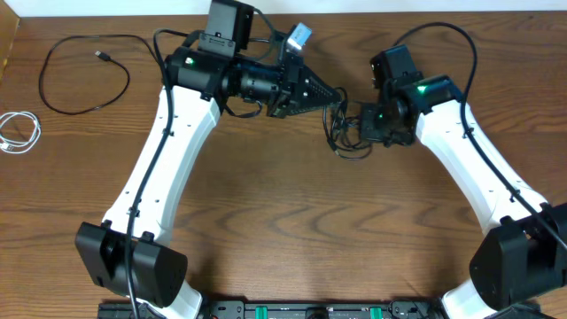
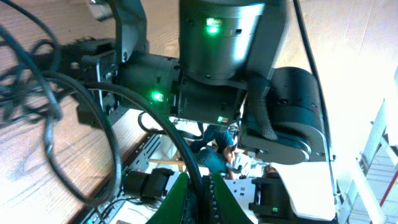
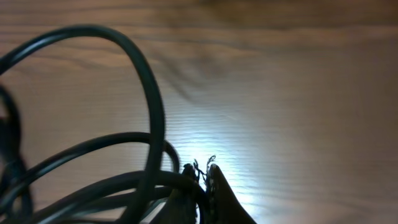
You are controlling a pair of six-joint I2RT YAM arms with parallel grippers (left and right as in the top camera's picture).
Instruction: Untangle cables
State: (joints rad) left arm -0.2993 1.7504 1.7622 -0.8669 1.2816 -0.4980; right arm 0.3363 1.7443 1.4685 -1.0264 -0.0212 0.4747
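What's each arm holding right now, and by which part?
The tangled black cable, held by the left arm: left fingers pinch a single strand, right fingers are empty among its loops.

Wooden table (image 1: 283, 221): black cable (image 1: 41, 84), white cable (image 1: 19, 131), black tangle (image 1: 345, 135)

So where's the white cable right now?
In the overhead view, the white cable lies coiled at the far left edge of the table, beside the looped black cable.

Evenly lit overhead; right wrist view dim, blurred, glary.
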